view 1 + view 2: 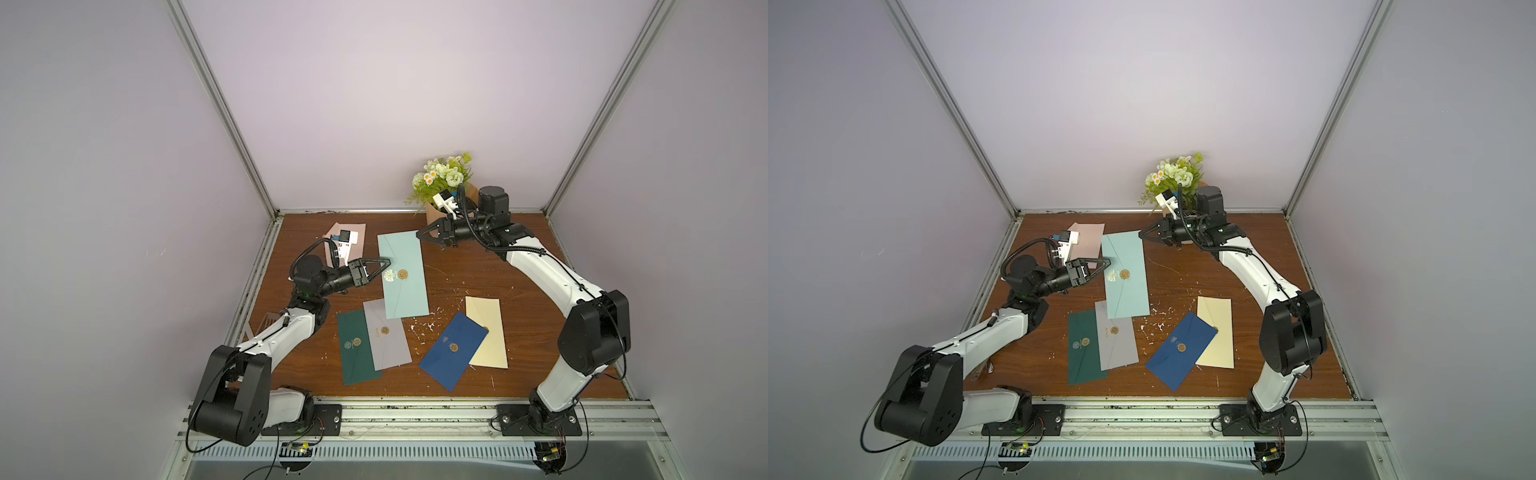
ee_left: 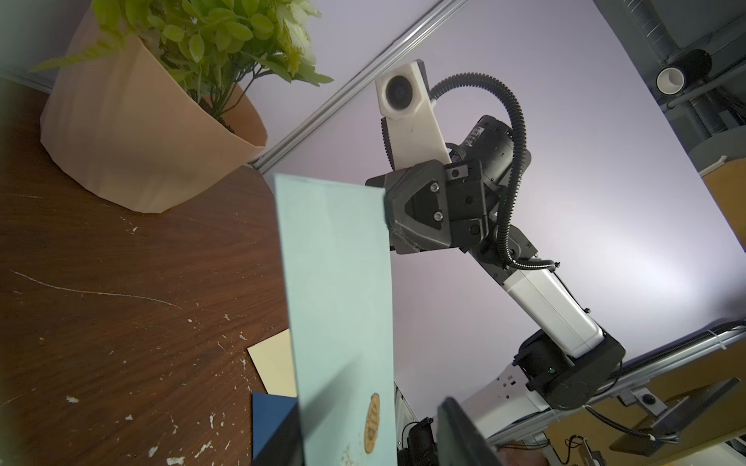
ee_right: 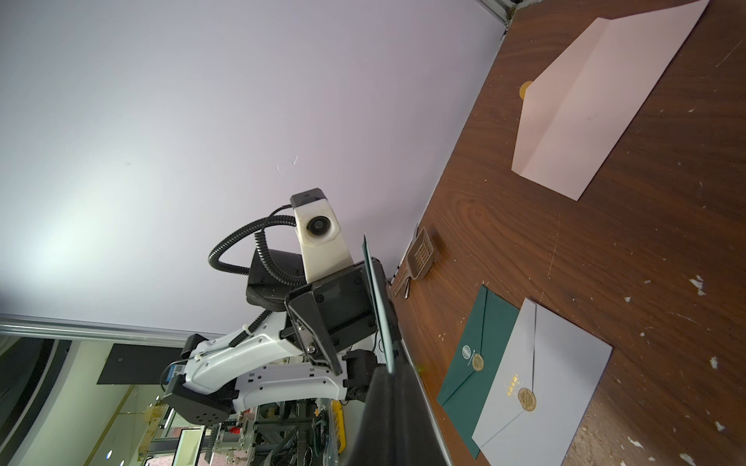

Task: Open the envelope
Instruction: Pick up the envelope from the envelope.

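Raised wholly off the brown wooden table (image 1: 457, 270), the pale teal paper envelope (image 1: 404, 291) ran far-to-near, seal up; right gripper (image 1: 419, 234) pinched its far corner, left gripper (image 1: 387, 262) straddled its edge, jaws apart.

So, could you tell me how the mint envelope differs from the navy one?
The mint envelope is held up at a corner by the right gripper; the navy envelope lies flat, partly on a cream envelope. Mint is pale, navy dark. Both are shut with a gold seal.
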Robot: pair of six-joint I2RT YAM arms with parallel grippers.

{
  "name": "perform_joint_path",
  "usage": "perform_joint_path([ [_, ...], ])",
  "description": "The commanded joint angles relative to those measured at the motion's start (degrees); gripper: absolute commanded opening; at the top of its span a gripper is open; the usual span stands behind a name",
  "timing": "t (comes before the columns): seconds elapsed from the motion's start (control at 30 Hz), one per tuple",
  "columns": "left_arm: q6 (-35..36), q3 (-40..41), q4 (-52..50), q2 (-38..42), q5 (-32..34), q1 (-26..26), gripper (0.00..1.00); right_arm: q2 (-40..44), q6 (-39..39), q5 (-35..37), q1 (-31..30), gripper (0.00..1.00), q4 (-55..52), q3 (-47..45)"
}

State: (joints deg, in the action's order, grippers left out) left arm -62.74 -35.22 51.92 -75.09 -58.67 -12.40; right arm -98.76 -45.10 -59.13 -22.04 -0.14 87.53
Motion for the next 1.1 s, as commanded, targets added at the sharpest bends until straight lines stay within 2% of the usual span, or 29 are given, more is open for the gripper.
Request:
perform_joint_path([
  [0.0, -1.0, 0.2, 3.4, -0.8, -1.8, -0.1, 0.43, 2.0, -2.2, -2.4, 0.0, 0.00, 4.7, -0.8],
  [0.13, -0.9, -0.3, 3.4, -1.1, -2.2, -0.2, 0.34, 2.3, -6.0, -3.5, 0.1, 0.00, 9.9, -2.7],
  [0.4, -0.9, -1.0, 3.4, -1.7, -2.9, -0.2, 0.01, 2.1, -7.3, -4.2, -0.1, 0.00, 11.7, -3.2],
  [0.57, -1.1, -1.0, 3.5, -1.7, -2.8, -0.1, 0.00, 2.0, -7.3, -4.5, -0.1, 0.00, 11.8, -2.9],
  [0.6, -1.2, -1.2, 3.5, -1.7, -3.0, -0.1, 0.00, 1.9, -7.2, -4.4, 0.0, 0.06, 11.8, -2.8],
  [0.63, -1.2, -1.3, 3.5, -1.8, -3.2, -0.2, 0.00, 1.8, -7.0, -4.5, 0.0, 0.21, 11.8, -2.7],
  [0.67, -1.4, -1.5, 3.5, -1.7, -3.4, -0.2, 0.00, 1.9, -6.8, -4.5, 0.0, 0.29, 11.9, -2.7],
  [0.77, -1.8, -2.4, 3.5, -1.5, -3.5, -0.1, 0.00, 2.1, -6.1, -4.1, 0.0, 0.45, 12.3, -2.5],
  [0.93, -2.7, -4.7, 3.5, -1.3, -3.7, 0.0, 0.00, 2.9, -8.2, -5.1, 0.3, 0.59, 19.5, -4.0],
  [1.07, -4.0, -7.1, 3.8, -1.3, -3.6, -0.1, 0.00, 3.9, -13.1, -6.7, 0.5, 0.62, 30.0, -7.0],
])
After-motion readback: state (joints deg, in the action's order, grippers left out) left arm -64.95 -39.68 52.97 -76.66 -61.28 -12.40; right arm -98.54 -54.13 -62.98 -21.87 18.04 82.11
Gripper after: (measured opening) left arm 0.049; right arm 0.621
